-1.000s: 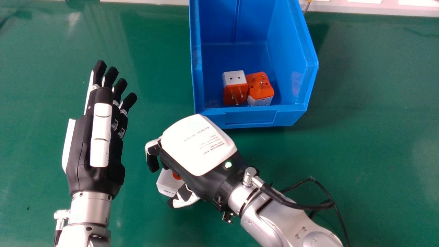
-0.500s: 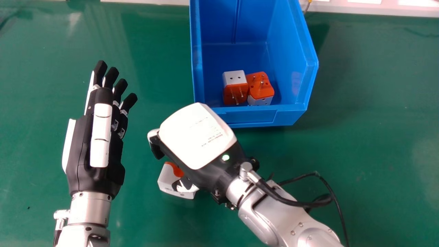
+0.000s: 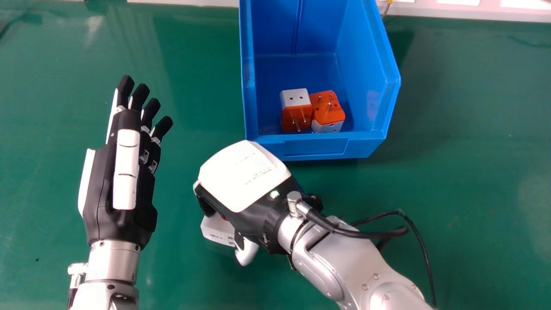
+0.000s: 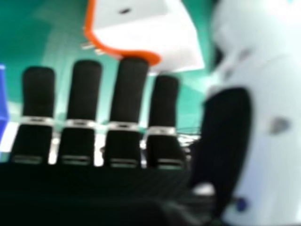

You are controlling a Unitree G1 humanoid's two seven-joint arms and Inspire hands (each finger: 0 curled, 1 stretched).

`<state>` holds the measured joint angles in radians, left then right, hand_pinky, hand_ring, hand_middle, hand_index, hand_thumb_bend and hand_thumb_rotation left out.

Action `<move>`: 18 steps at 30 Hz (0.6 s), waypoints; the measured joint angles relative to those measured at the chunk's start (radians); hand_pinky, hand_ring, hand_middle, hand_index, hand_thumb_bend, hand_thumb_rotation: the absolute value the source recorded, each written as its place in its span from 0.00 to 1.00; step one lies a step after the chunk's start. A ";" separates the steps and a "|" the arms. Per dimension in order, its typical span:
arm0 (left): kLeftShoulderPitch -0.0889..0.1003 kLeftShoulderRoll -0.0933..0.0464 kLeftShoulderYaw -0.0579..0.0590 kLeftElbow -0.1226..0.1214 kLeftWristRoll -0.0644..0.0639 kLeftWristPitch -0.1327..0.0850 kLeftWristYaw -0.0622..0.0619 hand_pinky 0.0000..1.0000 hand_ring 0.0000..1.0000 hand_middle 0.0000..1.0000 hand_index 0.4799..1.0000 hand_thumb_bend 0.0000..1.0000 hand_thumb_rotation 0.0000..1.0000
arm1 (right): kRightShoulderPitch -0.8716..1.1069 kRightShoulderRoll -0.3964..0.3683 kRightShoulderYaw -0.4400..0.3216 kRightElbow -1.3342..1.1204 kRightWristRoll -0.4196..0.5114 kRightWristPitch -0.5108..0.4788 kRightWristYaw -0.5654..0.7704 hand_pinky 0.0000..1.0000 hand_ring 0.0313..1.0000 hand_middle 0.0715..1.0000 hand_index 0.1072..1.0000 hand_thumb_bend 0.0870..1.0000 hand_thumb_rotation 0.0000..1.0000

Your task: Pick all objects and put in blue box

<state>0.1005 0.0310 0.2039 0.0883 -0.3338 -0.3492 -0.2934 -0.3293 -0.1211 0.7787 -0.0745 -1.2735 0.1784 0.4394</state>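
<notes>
In the head view my right hand (image 3: 243, 176) is palm down over a white and orange plug adapter (image 3: 216, 231), covering much of it. The thumb is by the adapter's right side. In the right hand view the adapter (image 4: 146, 40) lies beyond the fingertips of my right hand (image 4: 124, 94), which is mostly curled with a gap between fingers and thumb. The blue box (image 3: 316, 147) stands behind, holding two white and orange adapters, one (image 3: 295, 110) at left and another (image 3: 328, 110) beside it. My left hand (image 3: 125, 172) is at the left, fingers straight.
The green table (image 3: 465, 181) extends around the box and both hands. A black cable (image 3: 413, 228) loops beside the right forearm. A pale edge strip (image 3: 456, 10) runs along the back of the table. The box's front wall is close to my right hand.
My right hand has shifted slightly leftward and lower over the adapter, and its thumb has swung outward. The adapter has turned a little, with less orange showing. My left hand has kept still.
</notes>
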 measured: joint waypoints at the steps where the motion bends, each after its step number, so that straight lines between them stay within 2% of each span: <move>1: 0.000 0.000 0.000 0.000 0.000 0.000 0.000 0.93 0.98 0.99 0.97 0.69 0.81 | 0.000 0.000 0.000 -0.001 0.000 0.002 0.003 0.59 0.76 0.79 0.71 0.65 0.02; 3: 0.000 0.000 0.000 0.000 0.000 0.000 0.000 0.93 0.98 0.99 0.97 0.69 0.82 | 0.000 0.001 0.000 -0.004 0.000 0.004 0.007 0.64 0.84 0.87 0.76 0.67 0.02; 8: 0.000 0.000 0.000 0.000 0.000 0.000 -0.001 0.93 0.98 0.99 0.97 0.68 0.82 | 0.000 0.001 0.000 -0.010 0.001 0.005 0.018 0.66 0.86 0.89 0.78 0.67 0.02; 10: 0.000 0.000 0.000 0.000 0.000 0.000 -0.001 0.94 0.98 0.99 0.98 0.69 0.82 | 0.000 0.001 0.000 -0.012 0.004 0.005 0.021 0.69 0.90 0.93 0.82 0.68 0.02; 18: 0.000 0.000 0.001 0.000 -0.001 0.000 -0.005 0.94 0.98 0.99 0.98 0.69 0.82 | -0.005 -0.001 0.000 -0.019 0.003 -0.002 0.040 0.69 0.92 0.96 0.85 0.68 0.03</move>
<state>0.1004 0.0314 0.2047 0.0884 -0.3349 -0.3494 -0.2980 -0.3338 -0.1225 0.7787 -0.0939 -1.2702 0.1767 0.4792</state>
